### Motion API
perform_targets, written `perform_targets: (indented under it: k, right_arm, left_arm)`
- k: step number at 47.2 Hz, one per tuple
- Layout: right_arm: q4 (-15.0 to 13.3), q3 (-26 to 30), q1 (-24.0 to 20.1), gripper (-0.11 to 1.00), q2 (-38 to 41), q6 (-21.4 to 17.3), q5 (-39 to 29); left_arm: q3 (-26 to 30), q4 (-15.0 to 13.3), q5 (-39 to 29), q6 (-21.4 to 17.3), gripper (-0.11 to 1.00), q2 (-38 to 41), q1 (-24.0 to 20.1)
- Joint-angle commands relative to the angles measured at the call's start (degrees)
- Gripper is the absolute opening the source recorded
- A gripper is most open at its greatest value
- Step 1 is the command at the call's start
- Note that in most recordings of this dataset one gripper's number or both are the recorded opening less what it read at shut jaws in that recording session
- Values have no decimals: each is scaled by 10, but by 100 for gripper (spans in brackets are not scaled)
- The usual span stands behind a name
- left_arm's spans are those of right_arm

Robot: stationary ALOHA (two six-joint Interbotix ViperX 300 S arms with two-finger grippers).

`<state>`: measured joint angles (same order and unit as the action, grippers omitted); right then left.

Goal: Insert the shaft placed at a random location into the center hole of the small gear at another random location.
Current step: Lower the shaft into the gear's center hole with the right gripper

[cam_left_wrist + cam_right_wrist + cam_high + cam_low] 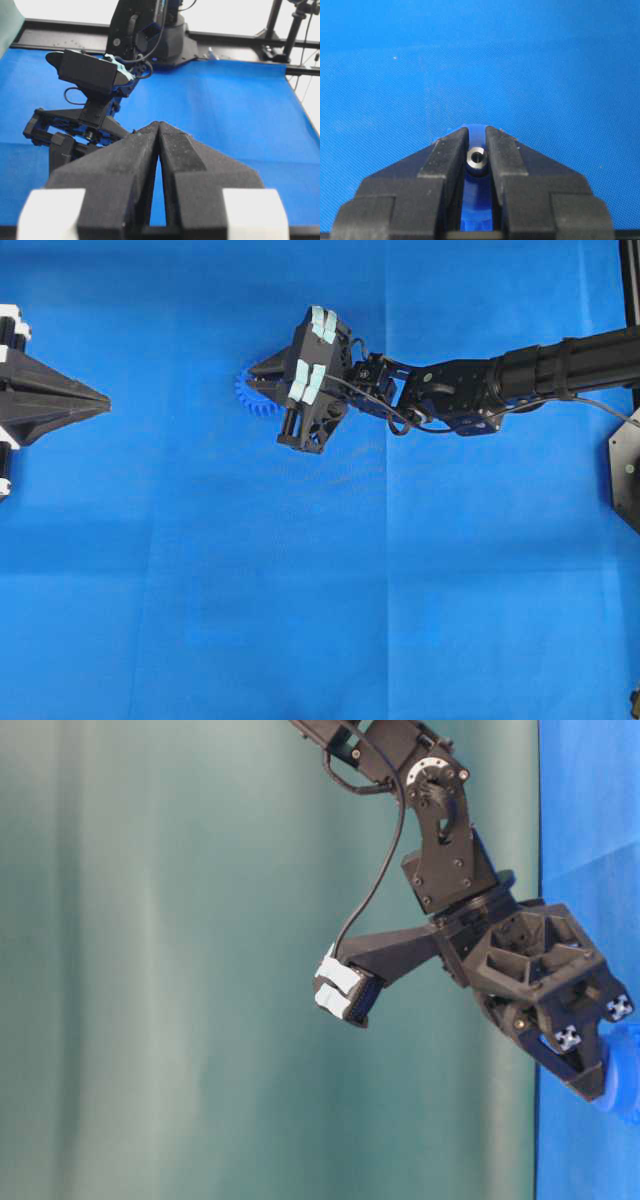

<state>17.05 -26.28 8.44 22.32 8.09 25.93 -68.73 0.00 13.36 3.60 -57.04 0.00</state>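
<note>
The small gear (479,202) is bright blue and lies on the blue cloth under my right gripper (477,134). Its teeth stick out at the left of the gripper in the overhead view (246,396). The shaft (476,158) is a short silvery pin seen end-on, standing upright over the gear's middle. My right gripper is shut on it, one finger on each side. The center hole is hidden under the shaft. My left gripper (104,398) is shut and empty, far left of the gear, and its tips meet in the left wrist view (159,125).
The right arm (470,390) reaches in from the right edge over the blue cloth (320,590). A black frame rail (235,40) runs along the table's far side. A green curtain (200,970) fills the table-level view.
</note>
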Motion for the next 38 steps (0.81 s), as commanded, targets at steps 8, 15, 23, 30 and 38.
perform_targets:
  k: [8,15,23,30,38]
  right_arm:
    - [1,4,-3,41,-23,0,-12]
    - [0,2,-3,86,-47,4,-18]
    - [-5,-7,-4,85,-85,7,-18]
    - [-7,-20,-4,86,-117,7,-18]
    - [-8,-36,-4,86,-145,7,-18]
  left_arm:
    - [6,0,4,0,0,3,-2]
    - [6,0,3,0,0,2,-2]
    - [6,0,4,0,0,2,-2]
    - [6,0,3,2,0,2,-2]
    - [6,0,4,2,0,3,-2]
